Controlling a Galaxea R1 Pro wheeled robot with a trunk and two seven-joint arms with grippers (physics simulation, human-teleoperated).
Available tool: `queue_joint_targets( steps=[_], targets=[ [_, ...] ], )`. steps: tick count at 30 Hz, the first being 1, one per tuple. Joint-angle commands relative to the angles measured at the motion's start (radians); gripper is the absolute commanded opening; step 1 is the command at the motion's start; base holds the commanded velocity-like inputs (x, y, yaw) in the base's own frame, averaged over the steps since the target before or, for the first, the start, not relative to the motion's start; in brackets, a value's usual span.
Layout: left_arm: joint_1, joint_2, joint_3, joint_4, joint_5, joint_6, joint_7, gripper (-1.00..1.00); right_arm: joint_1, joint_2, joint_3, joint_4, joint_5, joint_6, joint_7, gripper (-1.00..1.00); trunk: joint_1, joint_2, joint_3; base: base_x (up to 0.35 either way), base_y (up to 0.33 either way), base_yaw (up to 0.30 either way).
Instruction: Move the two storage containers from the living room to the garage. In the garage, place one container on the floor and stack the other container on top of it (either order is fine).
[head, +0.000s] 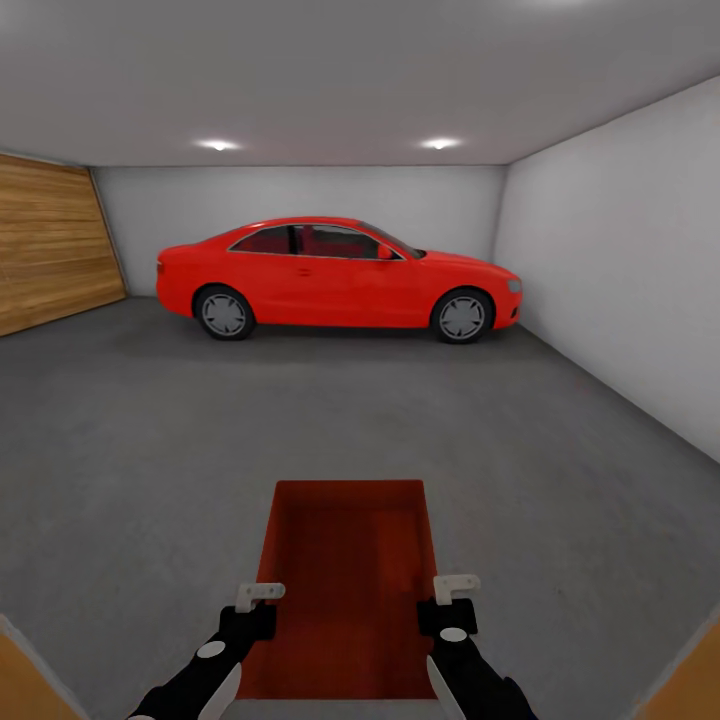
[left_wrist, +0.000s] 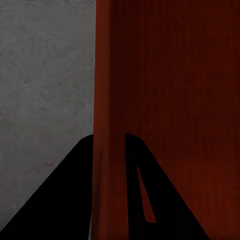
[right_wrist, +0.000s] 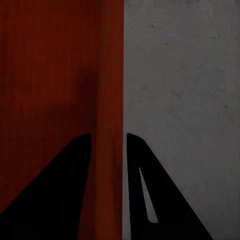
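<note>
I am in the garage, facing a red car. One orange-red storage container (head: 345, 580) is held in front of me above the grey concrete floor (head: 150, 450). My left gripper (head: 252, 612) is shut on its left wall (left_wrist: 107, 125), one finger on each side. My right gripper (head: 448, 605) is shut on its right wall (right_wrist: 111, 100) in the same way. In both wrist views the ribbed inside bottom (left_wrist: 175, 100) shows on one side of the wall and the floor on the other.
A red car (head: 335, 275) stands across the far end. Wooden panel doors (head: 50, 245) line the left side and a white wall (head: 630, 260) the right. Wood door edges (head: 25, 680) frame the bottom corners. Open concrete lies between me and the car.
</note>
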Motion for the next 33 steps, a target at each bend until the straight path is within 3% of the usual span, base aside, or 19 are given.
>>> queue_joint_targets(
  steps=[1, 16, 33],
  targets=[
    [-0.002, 0.005, -0.005, 0.005, 0.012, -0.004, 0.016, -1.00, -0.001, -0.014, 0.014, -0.004, 0.041, 0.009, -0.015, -1.00, 0.001, -0.001, -0.001, 0.318, 0.000, 0.000],
    [-0.002, 0.005, -0.005, 0.005, 0.011, -0.004, 0.016, -1.00, -0.001, -0.014, 0.014, -0.003, 0.041, 0.009, -0.015, -1.00, 0.001, -0.001, -0.001, 0.295, 0.000, 0.000],
    [-0.002, 0.004, -0.005, 0.005, 0.011, -0.001, 0.016, -1.00, -0.001, -0.014, 0.014, -0.003, 0.041, 0.009, -0.015, -1.00, 0.001, -0.001, -0.001, 0.038, 0.029, 0.000]
  ],
)
